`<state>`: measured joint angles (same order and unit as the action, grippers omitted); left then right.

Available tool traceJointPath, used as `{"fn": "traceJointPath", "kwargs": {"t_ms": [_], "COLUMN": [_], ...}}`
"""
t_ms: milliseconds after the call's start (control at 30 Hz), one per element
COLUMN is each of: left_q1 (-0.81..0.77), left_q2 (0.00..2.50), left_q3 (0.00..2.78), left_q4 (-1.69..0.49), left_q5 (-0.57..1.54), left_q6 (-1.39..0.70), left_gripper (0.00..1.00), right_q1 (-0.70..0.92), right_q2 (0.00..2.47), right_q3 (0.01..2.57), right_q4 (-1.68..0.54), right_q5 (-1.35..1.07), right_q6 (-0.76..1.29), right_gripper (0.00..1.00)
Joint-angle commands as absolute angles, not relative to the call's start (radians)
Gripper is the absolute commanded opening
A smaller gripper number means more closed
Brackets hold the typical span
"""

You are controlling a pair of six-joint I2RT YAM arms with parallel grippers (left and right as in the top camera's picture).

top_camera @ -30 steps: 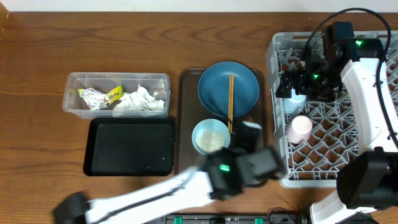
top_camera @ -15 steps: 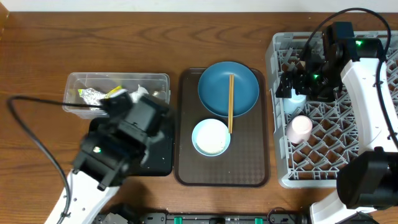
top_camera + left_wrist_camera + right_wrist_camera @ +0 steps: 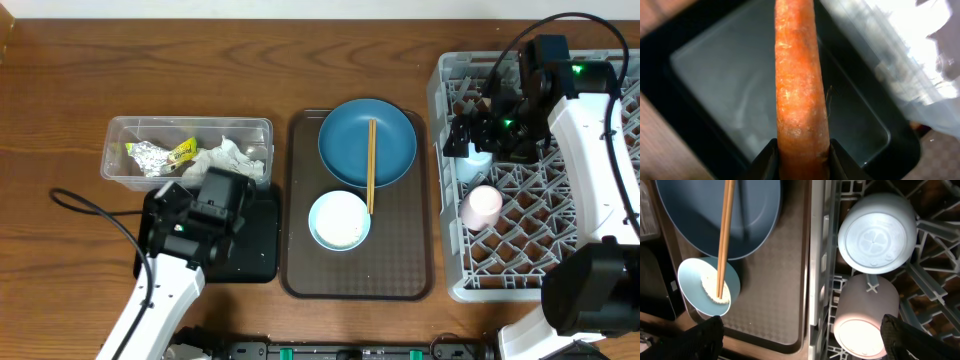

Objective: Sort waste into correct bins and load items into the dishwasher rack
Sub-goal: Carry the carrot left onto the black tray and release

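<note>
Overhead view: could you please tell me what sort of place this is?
Probably a tabletop dish-clearing workstation: a wooden table bears a grey dishwasher rack, a brown serving tray with a blue plate, and a clear tub of rubbish.

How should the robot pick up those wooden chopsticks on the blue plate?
Probably from straight above, pinching the chopsticks near their middle, across both sticks. They lie flat together over the blue plate, whose dip likely leaves room underneath.
</note>
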<state>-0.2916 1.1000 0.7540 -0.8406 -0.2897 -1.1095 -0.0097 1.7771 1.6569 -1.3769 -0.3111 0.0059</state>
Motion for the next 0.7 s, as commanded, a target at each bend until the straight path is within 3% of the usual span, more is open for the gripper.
{"fn": "traceJointPath", "kwargs": {"t_ms": [0, 567, 667], "left_q1": [-0.284, -0.284, -0.284], "left_q2": [1.099, 1.130, 1.130], "left_q3": [0.693, 0.578, 0.577], "left_q4": [-0.784, -0.693, -0.677], "left_q5": [-0.227, -0.168, -0.168], "left_q6": [-1.147, -1.184, -1.183], "left_gripper": [0.06, 0.07, 0.11], "right_q1": [-0.006, -0.006, -0.006], "right_q2": [1.784, 1.784, 1.784], "right_q3": [1.674, 1.674, 1.674], "right_q4": [-1.380, -1.379, -1.380], "right_q5": [-0.321, -0.321, -0.321], "right_q6": [0.002, 0.002, 0.002], "right_gripper": [0.99, 0.99, 0.99]}}
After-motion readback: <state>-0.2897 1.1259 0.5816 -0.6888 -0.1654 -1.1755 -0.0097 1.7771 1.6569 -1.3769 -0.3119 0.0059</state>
